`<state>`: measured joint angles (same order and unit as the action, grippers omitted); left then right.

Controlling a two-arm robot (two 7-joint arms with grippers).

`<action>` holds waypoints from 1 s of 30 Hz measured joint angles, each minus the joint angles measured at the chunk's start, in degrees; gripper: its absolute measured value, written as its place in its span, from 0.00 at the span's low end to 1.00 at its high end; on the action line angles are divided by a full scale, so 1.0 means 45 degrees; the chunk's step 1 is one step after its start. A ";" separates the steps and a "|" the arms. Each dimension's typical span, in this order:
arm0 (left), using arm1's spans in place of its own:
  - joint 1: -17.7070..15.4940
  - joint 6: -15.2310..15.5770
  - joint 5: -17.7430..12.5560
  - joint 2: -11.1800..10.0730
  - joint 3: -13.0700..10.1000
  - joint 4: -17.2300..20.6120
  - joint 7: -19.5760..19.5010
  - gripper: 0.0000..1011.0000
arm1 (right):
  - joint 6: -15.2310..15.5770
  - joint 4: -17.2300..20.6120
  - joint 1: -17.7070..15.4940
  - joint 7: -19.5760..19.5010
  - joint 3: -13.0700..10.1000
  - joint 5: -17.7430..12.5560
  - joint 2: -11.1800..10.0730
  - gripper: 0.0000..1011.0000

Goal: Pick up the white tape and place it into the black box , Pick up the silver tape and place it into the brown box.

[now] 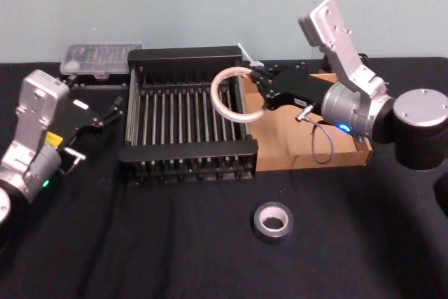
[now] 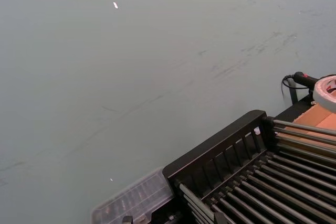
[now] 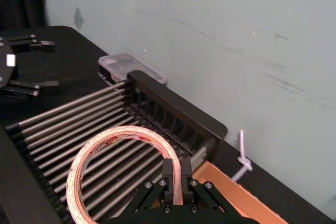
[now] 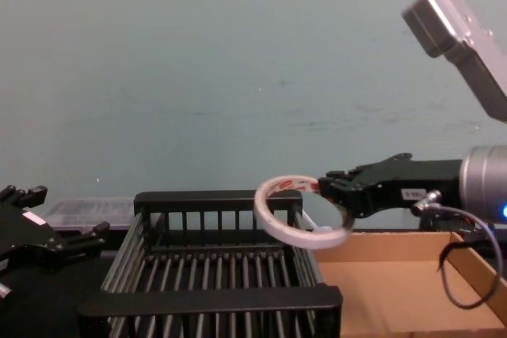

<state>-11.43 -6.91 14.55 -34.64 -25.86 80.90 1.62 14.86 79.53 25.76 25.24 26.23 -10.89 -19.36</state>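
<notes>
my right gripper (image 1: 256, 90) has its fingers clenched on the wall of the white tape (image 1: 214, 97), one inside the ring and one outside. the roll hangs tilted in the air over the 3 o'clock side of the black box (image 1: 185, 150). the brown box (image 1: 294, 146) sits just beside that, at 3 o'clock. the silver tape (image 1: 272, 221) lies flat on the table (image 1: 140, 250) at the crate's 5 o'clock. my left gripper (image 1: 106, 111) idles at 9 o'clock, fingers spread, holding nothing.
</notes>
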 joint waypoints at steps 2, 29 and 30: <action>-0.0001 0.0000 -0.0001 0.0000 0.0000 0.0000 0.0000 0.99 | -0.0066 -0.0104 0.0107 0.0086 0.0102 0.0000 0.0081 0.09; 0.0000 0.0000 0.0000 0.0000 0.0001 0.0000 0.0000 0.99 | -0.0480 -0.0571 0.0465 0.0425 0.0520 -0.0110 0.0400 0.09; -0.0001 0.0000 0.0000 0.0000 0.0000 0.0000 0.0000 0.99 | -0.0474 -0.0569 0.0464 0.0424 0.0518 -0.0110 0.0399 0.10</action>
<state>-11.43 -6.91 14.55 -34.65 -25.86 80.90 1.62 12.73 76.97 27.85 27.15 28.56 -11.39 -17.57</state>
